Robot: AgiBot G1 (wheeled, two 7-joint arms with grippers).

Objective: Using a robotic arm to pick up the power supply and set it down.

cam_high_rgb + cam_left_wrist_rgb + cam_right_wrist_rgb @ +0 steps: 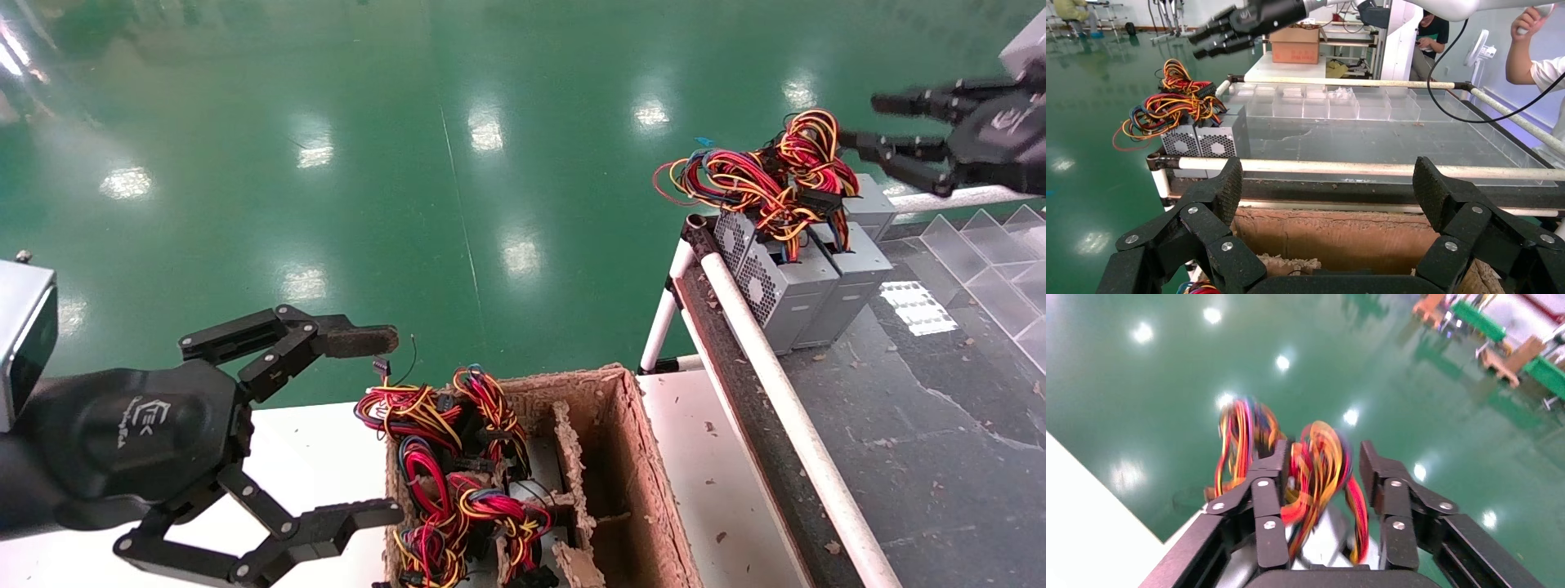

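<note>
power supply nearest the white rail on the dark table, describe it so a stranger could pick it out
Find the dark table on the robot's right, edged by a white rail. At its far corner, grey power supplies stand in a row under tangled red and yellow wires. The power supply you want is the one against the rail, its perforated grille showing.

The right gripper [887, 131] is motion-blurred in the head view, its palm cut by the frame edge. In the right wrist view the wire bundle [1315, 471] is smeared and the power supply [1321, 542] beneath it is largely hidden by fingers [1267, 508]. The cardboard box [629, 457] runs off the head view's lower edge, units inside buried under wires.
</note>
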